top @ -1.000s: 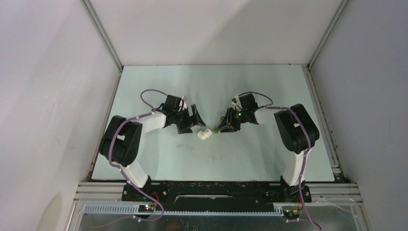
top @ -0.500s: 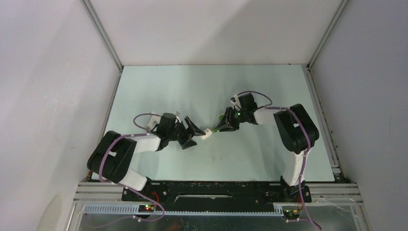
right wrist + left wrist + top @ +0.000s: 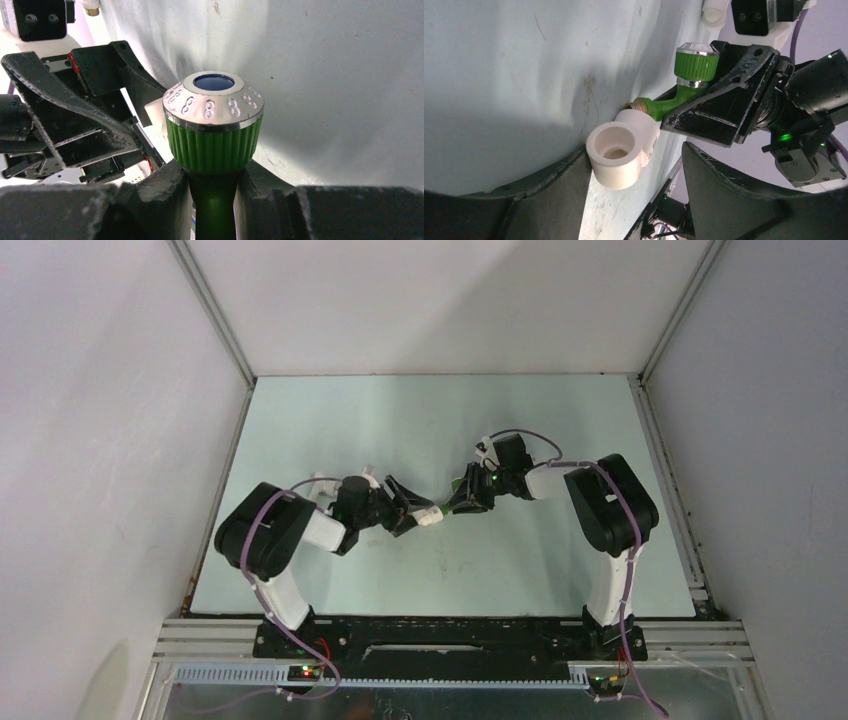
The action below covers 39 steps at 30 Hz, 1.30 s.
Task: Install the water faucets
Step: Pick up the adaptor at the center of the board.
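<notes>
In the top view, the two arms are seen meeting near the middle of the pale green table (image 3: pixel 420 420). The left gripper (image 3: pixel 421 517) is set around a short white plastic elbow fitting (image 3: pixel 429 518). The right gripper (image 3: pixel 457 504) is placed just beside it on the right, with a bright green plastic faucet (image 3: pixel 448 509) carried at its tip. The green faucet is seen in every view.

In the left wrist view, the fitting is shown between the left fingers (image 3: pixel 544 200) — the jaws stand apart, one finger touching the open socket and a gap left on the other side, so nothing is clamped yet. The faucet's brass-coloured threaded end (image 3: pixel 636 105) is set at the mouth of the fitting's side port. How far it is screwed in cannot be told.

In the right wrist view, the faucet's stem is pinched tight between the right fingers (image 3: pixel 150 195), just under the ribbed knob (image 3: pixel 214 135) with its silver cap.

The step in hand is judged to be securing the fitting so that the faucet can be screwed home. The fitting is best gripped squarely across its body, clear of the port that takes the thread. A firm hold is needed before any twist is applied — otherwise the fitting may simply spin with the faucet. The thread and the port should be kept on one line, since a tilted start would likely cross-thread the soft plastic.
</notes>
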{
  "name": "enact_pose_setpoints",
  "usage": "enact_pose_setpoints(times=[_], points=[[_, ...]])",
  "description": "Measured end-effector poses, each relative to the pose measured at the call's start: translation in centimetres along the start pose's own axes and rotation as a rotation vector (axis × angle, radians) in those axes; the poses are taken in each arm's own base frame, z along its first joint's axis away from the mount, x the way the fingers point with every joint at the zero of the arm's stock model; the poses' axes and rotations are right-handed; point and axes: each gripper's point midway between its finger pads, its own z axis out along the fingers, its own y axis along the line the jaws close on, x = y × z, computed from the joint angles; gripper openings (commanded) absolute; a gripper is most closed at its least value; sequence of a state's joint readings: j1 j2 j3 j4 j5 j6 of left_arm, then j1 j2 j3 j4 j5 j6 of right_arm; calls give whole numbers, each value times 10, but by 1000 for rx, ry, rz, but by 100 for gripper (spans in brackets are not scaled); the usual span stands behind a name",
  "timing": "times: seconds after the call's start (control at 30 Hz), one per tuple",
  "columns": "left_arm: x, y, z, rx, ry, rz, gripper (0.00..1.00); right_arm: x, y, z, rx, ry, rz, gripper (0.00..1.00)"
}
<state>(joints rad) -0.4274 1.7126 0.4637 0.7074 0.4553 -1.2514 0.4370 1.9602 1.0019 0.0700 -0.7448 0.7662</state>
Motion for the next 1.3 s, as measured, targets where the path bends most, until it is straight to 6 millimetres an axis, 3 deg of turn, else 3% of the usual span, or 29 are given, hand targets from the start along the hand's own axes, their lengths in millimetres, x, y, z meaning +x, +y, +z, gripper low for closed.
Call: enact_pose_setpoints(times=[0.3,0.37,0.57,0.87,1.1,1.2,1.3], points=[[-2,-4,4,77,-22,-20,72,4,2,1,-8,13,-2,0],[-1,-5,4,77,-19,-18,68,4,3,1,-8,14,-1,0],[7,-5,7,68,0,-12,38,5,2,1,-6,17,10,0],[8,-5,11,41,11,-19,1,5,0,0,2,17,19,0],[6,-9,10,7,21,13,0,6,1,-5,13,18,16,0],[3,-16,3,-25,25,76,0,3,9,-18,17,0,-11,0],[-10,-40,-11,-30,7,180,0,-4,27,-43,2,-48,-64,0]])
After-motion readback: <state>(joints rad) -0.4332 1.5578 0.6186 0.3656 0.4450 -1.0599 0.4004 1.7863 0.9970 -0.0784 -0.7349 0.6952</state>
